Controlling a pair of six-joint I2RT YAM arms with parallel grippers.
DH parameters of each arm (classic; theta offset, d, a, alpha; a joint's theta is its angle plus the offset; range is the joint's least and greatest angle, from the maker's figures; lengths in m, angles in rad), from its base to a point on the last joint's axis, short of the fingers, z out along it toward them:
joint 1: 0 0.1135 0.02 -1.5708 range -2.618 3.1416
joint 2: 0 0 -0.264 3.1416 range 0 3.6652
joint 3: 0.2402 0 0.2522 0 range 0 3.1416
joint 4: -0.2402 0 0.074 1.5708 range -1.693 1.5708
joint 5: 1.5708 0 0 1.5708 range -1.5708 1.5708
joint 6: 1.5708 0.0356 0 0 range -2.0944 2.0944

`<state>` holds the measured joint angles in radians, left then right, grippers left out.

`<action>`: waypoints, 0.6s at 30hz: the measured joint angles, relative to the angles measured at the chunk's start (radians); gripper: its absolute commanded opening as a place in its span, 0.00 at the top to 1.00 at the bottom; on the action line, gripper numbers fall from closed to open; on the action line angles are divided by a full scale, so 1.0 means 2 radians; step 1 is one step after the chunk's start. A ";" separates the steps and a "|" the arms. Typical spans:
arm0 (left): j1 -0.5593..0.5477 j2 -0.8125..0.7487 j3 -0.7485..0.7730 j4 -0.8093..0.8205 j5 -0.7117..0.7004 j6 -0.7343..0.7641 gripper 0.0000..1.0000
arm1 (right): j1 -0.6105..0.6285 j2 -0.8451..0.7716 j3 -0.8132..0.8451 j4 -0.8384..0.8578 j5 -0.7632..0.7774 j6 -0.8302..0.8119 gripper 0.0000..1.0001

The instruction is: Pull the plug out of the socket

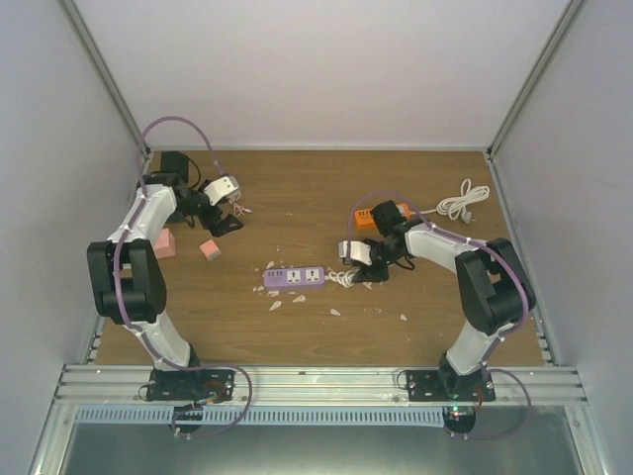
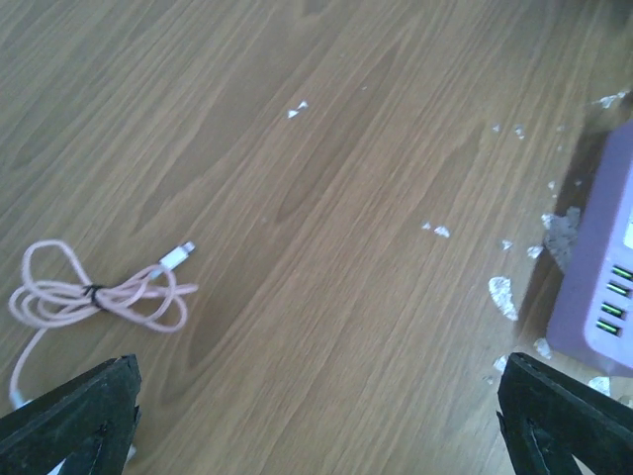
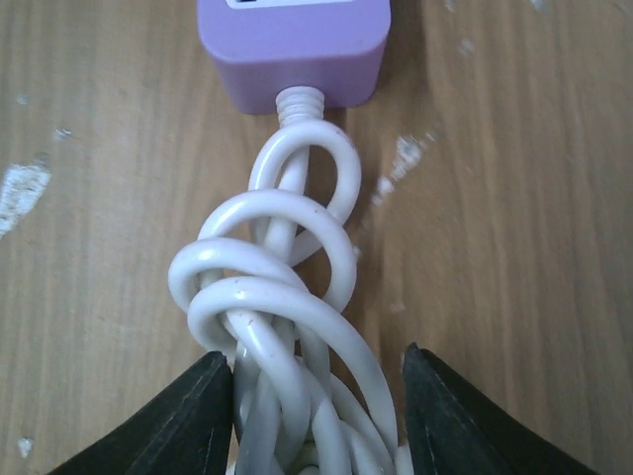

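Handling notes: finding the lilac rectangular plastic power strip lying flat near the middle of the brown wooden surface, among scattered pale flakes. Tracing its thick white rubbery cord, knotted in loose coils, out of the ribbed collar at the strip's right end. Seeing the right end effector closing on that bundle some way behind the collar, black fingers on both flanks. Seeing the left end effector spread wide and holding nothing, hovering over bare wood between a thin pink tied charging cable and the strip. Not managing to make out a plug seated in any outlet from above.

Judging the strip as light and hard-shelled, likely sliding on the wood rather than staying put, and so needing pinning on its body during any pull. Judging the cord as springy and smooth, apt to squirm or slip between fingers, its coils stretching before passing on any force. Favouring a hold on rigid moulded plastic close to the joint, not on the loops, and pulling straight along the axis.
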<state>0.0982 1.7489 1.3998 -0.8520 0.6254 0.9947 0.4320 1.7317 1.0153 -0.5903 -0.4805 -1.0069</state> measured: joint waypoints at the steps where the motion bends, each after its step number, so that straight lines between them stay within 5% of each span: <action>1: -0.006 -0.002 -0.001 0.002 -0.001 -0.003 0.01 | -0.006 0.000 0.000 0.000 0.000 -0.003 0.60; 7: -0.031 -0.011 -0.005 0.015 -0.007 -0.018 0.01 | -0.051 -0.017 -0.010 -0.015 0.003 -0.038 0.69; 18: -0.057 -0.011 -0.005 0.024 -0.017 -0.030 0.01 | -0.162 -0.056 -0.041 -0.053 0.018 -0.118 0.70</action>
<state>-0.0162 1.7267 1.3899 -0.8043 0.5907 0.9356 0.1085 1.6207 0.9329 -0.6964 -0.4446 -1.2438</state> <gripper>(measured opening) 0.990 0.300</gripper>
